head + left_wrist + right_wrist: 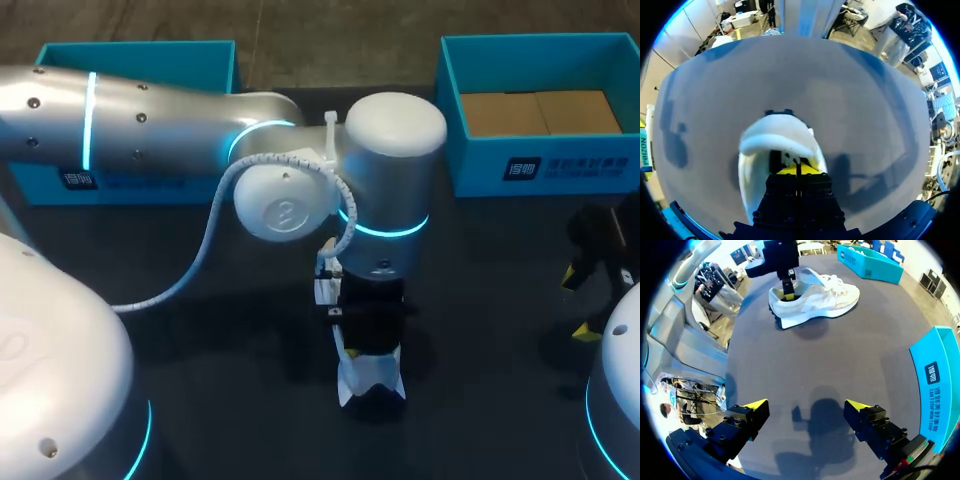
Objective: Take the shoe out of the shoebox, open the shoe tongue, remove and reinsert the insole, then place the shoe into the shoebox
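Note:
A white sneaker (371,381) (820,299) rests upright on the dark table near its middle. My left arm reaches over it from the left, and my left gripper (797,169) (787,289) points down into the shoe's heel opening with its yellow tips pressed together, shut. The white heel collar (776,134) curves around the tips; nothing is seen pinched between them. Off to the right my right gripper (578,302) (806,407) hovers over bare table, well apart from the shoe, with its fingers wide open and nothing between them.
A blue shoebox (540,160) (939,385) with a cardboard floor stands at the back right, close beside my right gripper. A second blue box (140,60) (867,262) stands at the back left, partly hidden by my left arm.

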Robot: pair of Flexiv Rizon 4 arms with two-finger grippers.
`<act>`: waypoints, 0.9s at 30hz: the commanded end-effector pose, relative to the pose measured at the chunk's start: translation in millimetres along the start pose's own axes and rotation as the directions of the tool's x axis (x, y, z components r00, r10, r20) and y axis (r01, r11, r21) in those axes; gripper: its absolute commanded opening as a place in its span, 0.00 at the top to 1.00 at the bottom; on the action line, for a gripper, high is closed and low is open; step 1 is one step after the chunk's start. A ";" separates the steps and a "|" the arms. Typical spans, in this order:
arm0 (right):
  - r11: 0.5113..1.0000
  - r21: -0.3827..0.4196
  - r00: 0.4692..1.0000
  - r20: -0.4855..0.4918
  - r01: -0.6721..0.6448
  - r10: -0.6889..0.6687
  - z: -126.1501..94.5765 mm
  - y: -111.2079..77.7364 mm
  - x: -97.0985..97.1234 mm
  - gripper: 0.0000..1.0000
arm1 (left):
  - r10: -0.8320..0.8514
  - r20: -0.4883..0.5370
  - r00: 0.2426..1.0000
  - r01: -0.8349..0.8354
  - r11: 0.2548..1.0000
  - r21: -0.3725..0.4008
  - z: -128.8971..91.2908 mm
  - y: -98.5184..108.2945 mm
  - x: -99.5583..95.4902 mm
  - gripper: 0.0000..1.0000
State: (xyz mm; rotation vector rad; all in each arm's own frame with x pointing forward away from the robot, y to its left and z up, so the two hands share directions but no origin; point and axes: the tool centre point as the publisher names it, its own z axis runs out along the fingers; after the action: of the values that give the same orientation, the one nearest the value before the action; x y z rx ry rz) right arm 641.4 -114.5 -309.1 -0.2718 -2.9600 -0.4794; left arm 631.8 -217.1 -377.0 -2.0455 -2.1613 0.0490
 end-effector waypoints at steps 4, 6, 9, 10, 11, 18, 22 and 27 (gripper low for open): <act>1.000 0.002 1.000 0.002 0.000 0.000 0.2 0.0 0.9 0.00 | 0.007 -0.088 0.996 -0.004 1.000 0.028 13.8 -3.3 -8.6 1.00; 1.000 0.002 1.000 0.002 0.000 0.000 0.2 0.0 0.9 0.00 | 0.008 -0.091 0.996 -0.004 0.999 0.044 19.0 -3.8 -7.5 1.00; 1.000 0.002 1.000 0.002 0.000 0.000 0.2 0.0 0.9 0.00 | 0.015 -0.091 0.996 -0.008 0.997 0.074 28.4 -4.6 -6.4 1.00; 1.000 0.002 1.000 0.002 0.000 0.000 0.2 0.0 0.9 0.00 | 0.014 -0.098 0.995 -0.006 0.997 0.081 32.0 -4.5 -6.1 1.00; 1.000 0.002 1.000 0.002 0.000 0.000 0.2 0.0 0.9 0.00 | 0.013 -0.100 0.995 -0.005 0.997 0.080 35.3 -4.4 -5.6 1.00; 1.000 0.002 1.000 0.002 0.000 0.000 0.2 0.0 0.9 0.00 | -0.020 -0.062 0.998 0.027 0.993 0.113 45.0 -2.5 2.3 1.00; 1.000 0.002 1.000 0.002 0.000 0.000 0.2 0.0 0.9 0.00 | -0.003 -0.045 0.999 0.009 0.992 0.128 32.0 -6.9 0.4 1.00; 1.000 0.002 1.000 0.002 0.000 0.000 0.2 0.0 0.9 0.00 | 0.010 -0.006 1.000 -0.009 0.997 0.071 7.4 -11.8 -0.6 1.00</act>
State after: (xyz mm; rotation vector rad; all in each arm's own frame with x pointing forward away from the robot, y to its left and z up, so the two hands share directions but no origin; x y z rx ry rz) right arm 641.3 -114.4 -309.1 -0.2714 -2.9602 -0.4794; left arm 624.2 -225.2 -398.9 -1.9883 -2.0869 0.1253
